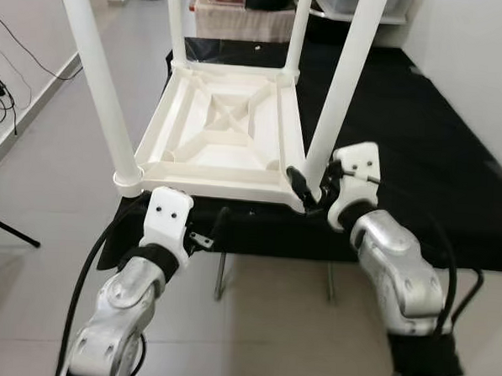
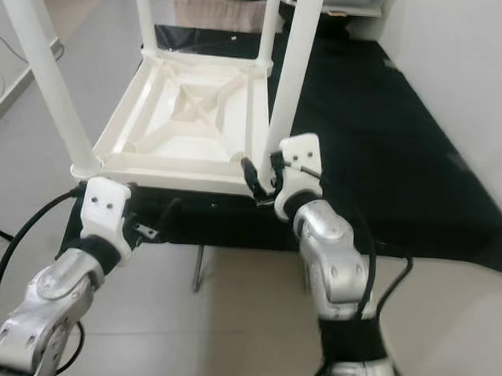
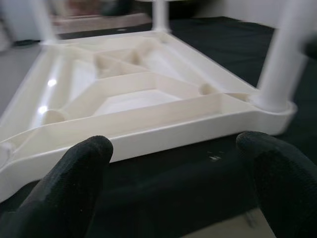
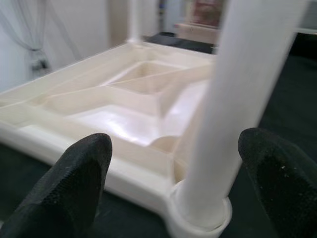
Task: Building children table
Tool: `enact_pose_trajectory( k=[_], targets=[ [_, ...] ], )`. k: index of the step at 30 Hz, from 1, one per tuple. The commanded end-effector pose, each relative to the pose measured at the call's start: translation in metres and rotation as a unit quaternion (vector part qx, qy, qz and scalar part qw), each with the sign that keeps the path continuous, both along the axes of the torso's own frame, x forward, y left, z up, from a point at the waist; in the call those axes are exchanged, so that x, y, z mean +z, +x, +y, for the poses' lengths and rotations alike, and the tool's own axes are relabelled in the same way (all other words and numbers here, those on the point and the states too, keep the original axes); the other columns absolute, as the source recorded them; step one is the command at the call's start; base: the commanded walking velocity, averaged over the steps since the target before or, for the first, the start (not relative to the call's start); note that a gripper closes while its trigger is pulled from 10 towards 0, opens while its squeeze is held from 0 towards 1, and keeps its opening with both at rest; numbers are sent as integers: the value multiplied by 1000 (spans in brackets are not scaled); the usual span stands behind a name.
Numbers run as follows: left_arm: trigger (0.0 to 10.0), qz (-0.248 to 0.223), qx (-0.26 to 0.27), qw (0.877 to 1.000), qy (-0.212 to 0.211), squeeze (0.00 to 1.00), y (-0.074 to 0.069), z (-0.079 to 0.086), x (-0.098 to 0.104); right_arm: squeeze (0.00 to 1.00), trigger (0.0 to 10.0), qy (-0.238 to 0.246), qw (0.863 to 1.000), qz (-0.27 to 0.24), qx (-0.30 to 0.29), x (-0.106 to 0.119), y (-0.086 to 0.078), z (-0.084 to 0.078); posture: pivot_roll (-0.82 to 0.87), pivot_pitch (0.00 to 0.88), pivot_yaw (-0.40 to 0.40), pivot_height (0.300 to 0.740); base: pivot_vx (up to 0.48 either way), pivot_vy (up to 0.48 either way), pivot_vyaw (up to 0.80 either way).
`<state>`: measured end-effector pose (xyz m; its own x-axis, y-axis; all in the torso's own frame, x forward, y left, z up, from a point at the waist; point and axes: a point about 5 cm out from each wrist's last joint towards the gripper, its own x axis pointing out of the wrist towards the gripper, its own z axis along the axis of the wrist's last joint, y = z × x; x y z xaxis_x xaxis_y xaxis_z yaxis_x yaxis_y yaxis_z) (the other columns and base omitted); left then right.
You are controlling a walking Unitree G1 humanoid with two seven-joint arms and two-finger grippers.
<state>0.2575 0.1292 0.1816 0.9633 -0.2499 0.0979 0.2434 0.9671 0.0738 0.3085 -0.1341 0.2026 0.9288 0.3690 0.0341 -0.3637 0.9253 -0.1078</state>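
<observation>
Table: a small white plastic children's table (image 1: 224,136) is lying upside down on a black cloth-covered work surface (image 1: 422,138), with its ribbed underside facing up.
Legs: four round white plastic legs are standing up out of the corners. The near right leg (image 1: 341,83) and the near left leg (image 1: 93,70) are rising past the top of the head views. The two far legs (image 1: 298,30) are standing at the back corners.
Where the table is: it is sitting at the near edge of the black surface, right in front of the robot.
Right gripper: the right gripper (image 4: 173,183) is reaching up to the near right corner of the table. Its two black fingers (image 4: 81,173) are spread wide, one on each side of the near right leg, and they are not squeezing it.
Left gripper: the left gripper (image 3: 173,173) is pointing at the near edge of the table, close to the near left corner. Its black fingertips (image 3: 74,173) are spread apart and are not touching the white rim.
Floor: a pale tiled floor (image 1: 269,324) is showing below the black surface.
Cables: black cables (image 1: 4,82) are lying by the white wall on the robot's left.
</observation>
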Motion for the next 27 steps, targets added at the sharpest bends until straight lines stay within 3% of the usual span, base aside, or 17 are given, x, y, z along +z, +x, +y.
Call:
enact_pose_trajectory(
  k=[1, 3, 8, 13, 23, 27],
  targets=[
    [10000, 2, -11, 1000, -8, 0, -3, -4, -2, 0, 10000, 4, 1000, 6, 11, -2, -3, -1, -24, 102, -39, 740, 0, -480, 0],
    [10000, 3, -13, 1000, -9, 0, -4, -4, -2, 0, 10000, -16, 999, 17, 42, -11, -14, 5, -22, 103, -38, 740, 0, -480, 800],
    [10000, 4, -11, 1000, -8, 0, -4, -5, -3, 0, 10000, -31, 997, 26, 59, -18, -22, 8, -24, 102, -36, 740, 0, -480, 800],
    [10000, 6, -7, 1000, -2, 0, -5, -6, -7, 0, 10000, -47, 995, 35, 78, -26, -30, 13, -23, 102, -32, 740, 0, 0, 800],
    [10000, 25, 7, 999, 25, 0, -12, -3, -25, 0, 10000, -53, 995, 49, 65, -38, -36, 14, -22, 100, -25, 740, 0, 0, 800],
    [10000, 47, 9, 999, 22, 0, -13, -1, -31, 0, 10000, -28, 998, 54, 29, -38, -33, 11, -24, 105, -14, 740, 0, 0, 0]
  ],
)
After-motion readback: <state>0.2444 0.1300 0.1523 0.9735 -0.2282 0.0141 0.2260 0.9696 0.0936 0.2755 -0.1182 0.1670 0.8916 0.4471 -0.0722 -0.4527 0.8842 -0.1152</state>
